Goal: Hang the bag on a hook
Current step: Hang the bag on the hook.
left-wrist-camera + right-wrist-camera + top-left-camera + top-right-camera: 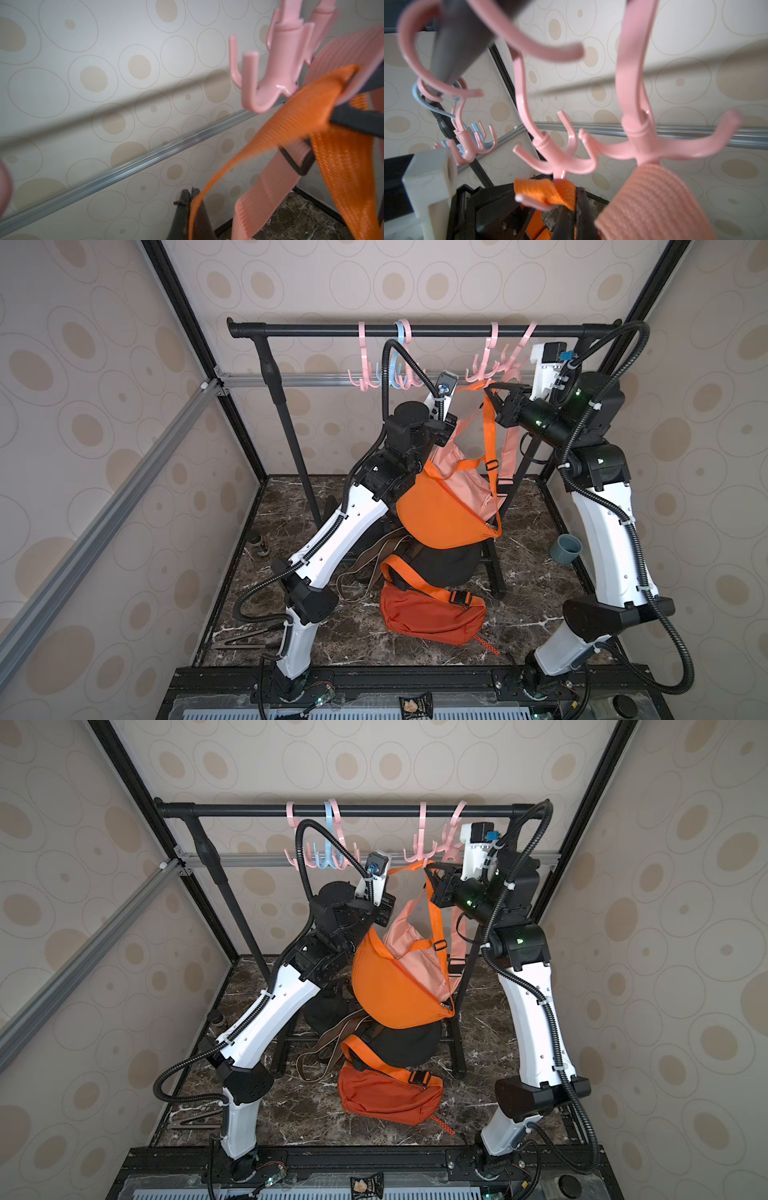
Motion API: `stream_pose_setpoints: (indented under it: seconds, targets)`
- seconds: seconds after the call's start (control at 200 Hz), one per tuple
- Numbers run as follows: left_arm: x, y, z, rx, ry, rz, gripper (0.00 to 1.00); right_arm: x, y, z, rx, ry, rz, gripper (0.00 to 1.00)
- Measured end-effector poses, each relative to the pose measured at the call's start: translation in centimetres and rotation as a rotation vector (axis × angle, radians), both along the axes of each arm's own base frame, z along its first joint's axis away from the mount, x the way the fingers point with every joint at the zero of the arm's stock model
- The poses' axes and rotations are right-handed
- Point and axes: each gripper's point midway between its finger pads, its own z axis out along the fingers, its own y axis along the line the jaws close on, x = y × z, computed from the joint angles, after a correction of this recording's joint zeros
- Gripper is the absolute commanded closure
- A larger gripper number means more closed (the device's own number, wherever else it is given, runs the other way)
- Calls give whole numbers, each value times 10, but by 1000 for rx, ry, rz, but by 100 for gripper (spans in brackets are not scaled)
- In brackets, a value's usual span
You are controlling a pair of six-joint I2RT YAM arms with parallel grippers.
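Circle-patterned wallpaper (415, 281) backs the scene. The left gripper (192, 194) and right gripper (576, 193) each pinch the orange webbing strap (301, 108); the orange fabric waist bag (440, 510) hangs below them. A pink plastic pronged hook (562, 162) sits just above the right gripper — the span is already over a prong; the grippers should let go next.

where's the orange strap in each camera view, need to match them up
Top view: orange strap climbs from the orange bag to the right gripper, right of centre.
Top view: same strap, nearer centre.
Left wrist: strap slants beneath the pink hook, into the left gripper.
Right wrist: strap bunched under that hook, at the right gripper's tip.
Shared landmark: the pink hook just above the strap.
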Motion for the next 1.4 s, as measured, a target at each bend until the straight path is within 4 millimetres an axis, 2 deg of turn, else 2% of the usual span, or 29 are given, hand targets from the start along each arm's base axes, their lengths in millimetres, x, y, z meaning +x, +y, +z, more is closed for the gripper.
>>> stream_pose_setpoints:
  seconds: [0.125,0.235,0.29,0.43,0.52,0.62,0.67,0.72,0.835,0.985,1.085,1.195,1.285,1.305,1.401]
  targets:
    - [-2,-7,-4,-13,14,-27,100,0,-2,-7,0,7,-18,100]
    - [-10,-17,-4,-15,19,-63,74,-12,-11,0,2,-5,-59,100]
    - [-13,-22,-6,-12,27,-78,58,-19,-17,5,2,-18,-82,99]
    - [-20,-32,-14,9,53,-116,35,-33,-29,15,-3,-38,-138,78]
    - [-22,-36,-21,32,75,-131,25,-39,-37,10,-14,-32,-176,71]
    - [-25,-38,-33,55,102,-140,9,-45,-45,4,-18,-11,-210,54]
    - [-28,-37,-42,72,127,-146,2,-49,-47,3,-27,-11,-220,50]
    - [-33,-35,-48,82,145,-150,0,-53,-50,1,-17,-2,-231,44]
    - [-50,-22,-51,89,165,-158,0,-70,-55,-2,-4,6,-238,44]
    - [-84,14,-53,79,163,-145,0,-98,-54,-17,35,30,-205,43]
    - [-109,51,-64,62,149,-108,0,-119,-33,-34,43,55,-127,42]
    - [-134,88,-83,46,148,-69,0,-142,9,-70,15,113,4,39]
    - [-144,108,-111,48,169,-41,0,-156,44,-112,-50,176,92,37]
    - [-147,112,-120,51,176,-35,0,-159,55,-126,-74,198,117,36]
    - [-154,129,-175,89,233,-1,0,-173,87,-189,-190,283,190,34]
